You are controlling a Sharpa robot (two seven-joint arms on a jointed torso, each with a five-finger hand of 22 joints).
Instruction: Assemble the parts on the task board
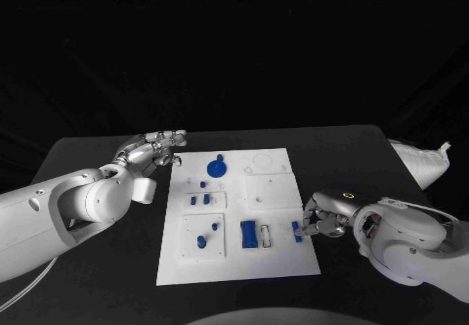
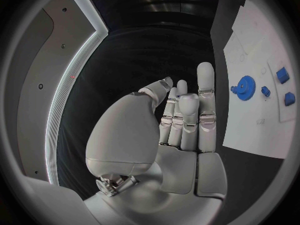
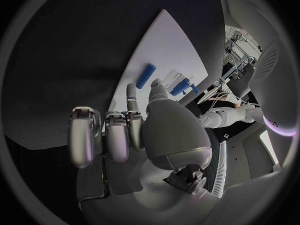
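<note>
Right robot hand (image 1: 320, 222) is hovering above a small blue part (image 1: 296, 229) at the task board's (image 1: 278, 261) right edge; left robot hand (image 1: 152, 150) is hovering far-left, fingers apart.

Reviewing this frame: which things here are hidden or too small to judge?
- Right robot hand, head view: its fingers cover some of the small blue part at the task board's edge.
- Board's pale recesses, head view: too small to read.
</note>
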